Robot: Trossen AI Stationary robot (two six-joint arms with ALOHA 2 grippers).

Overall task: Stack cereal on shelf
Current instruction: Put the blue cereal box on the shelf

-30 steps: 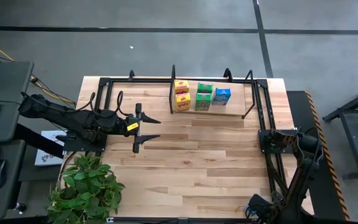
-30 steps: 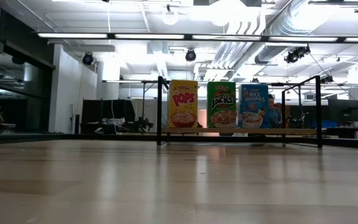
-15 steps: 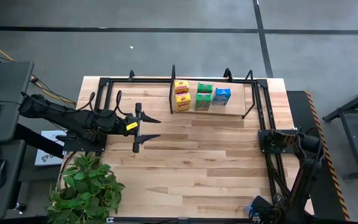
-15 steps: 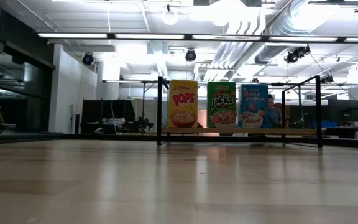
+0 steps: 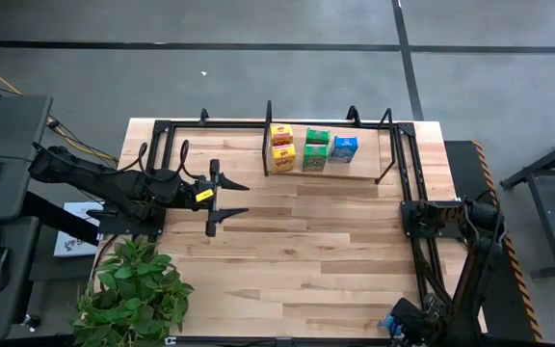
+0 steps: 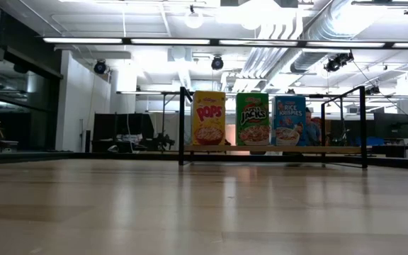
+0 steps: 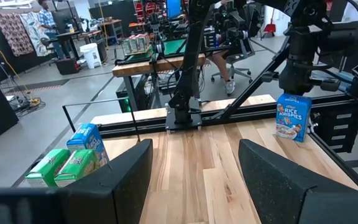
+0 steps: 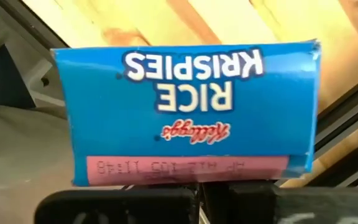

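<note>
One blue cereal box [image 8: 188,112] is clamped in the right gripper [image 5: 400,323], well apart from the shelf [image 5: 359,170], at the table [image 5: 306,260] corner. Left gripper [image 5: 237,199] hovers nearer the shelf, fingers apart, empty. Yellow boxes [image 5: 281,146], green boxes [image 5: 315,149] and second blue box [image 5: 344,148] stand on the shelf.

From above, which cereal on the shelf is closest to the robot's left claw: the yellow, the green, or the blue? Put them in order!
Seen from above, starting from the left gripper:
1. Yellow boxes, at the shelf's left end, nearest.
2. Green boxes, in the middle.
3. Blue box, on the right, farthest.
</note>
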